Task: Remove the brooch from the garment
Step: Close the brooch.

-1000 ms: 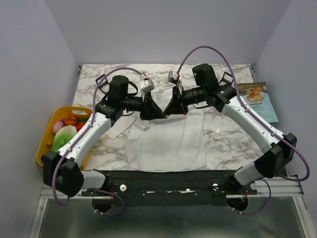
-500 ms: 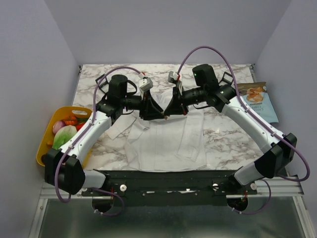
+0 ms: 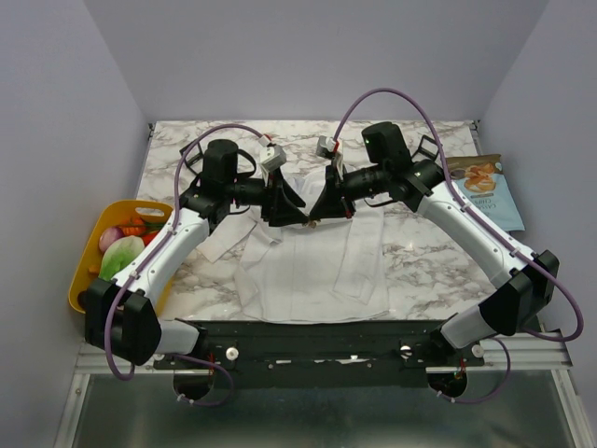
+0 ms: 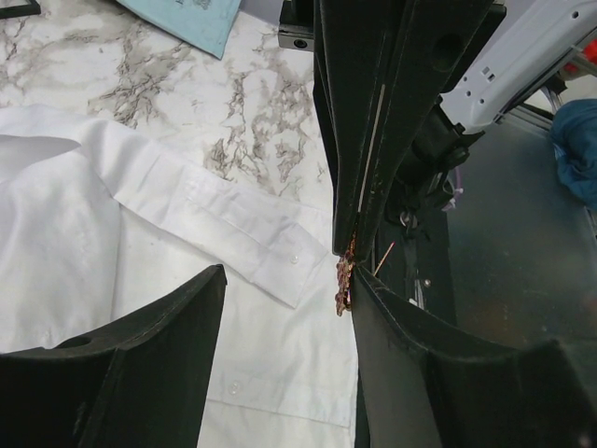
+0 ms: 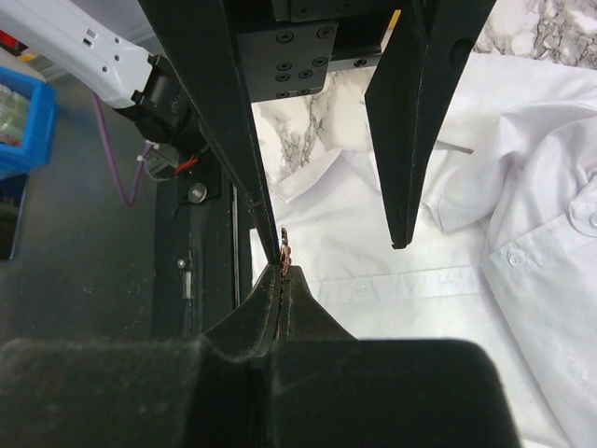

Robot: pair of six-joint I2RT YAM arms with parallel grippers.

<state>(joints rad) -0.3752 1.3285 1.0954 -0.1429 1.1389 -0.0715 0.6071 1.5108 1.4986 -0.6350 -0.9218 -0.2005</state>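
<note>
— While the right fingers [image 5: 278, 285] stay clamped on the tiny round brooch [image 5: 284, 246], what changes?
— Only the left fingers [image 3: 291, 213] spread wider, gripping nothing, above the thin white shirt [image 3: 308, 271] on the marbled table [image 3: 420, 252].

No text, brand, number or sign can be read in any view. The only printed thing is a blue booklet [image 3: 487, 194] lying at the right edge of the tabletop [image 3: 420, 257]. Its cover carries a food photo and a few lines of pale lettering, too small and blurred to make out.
</note>
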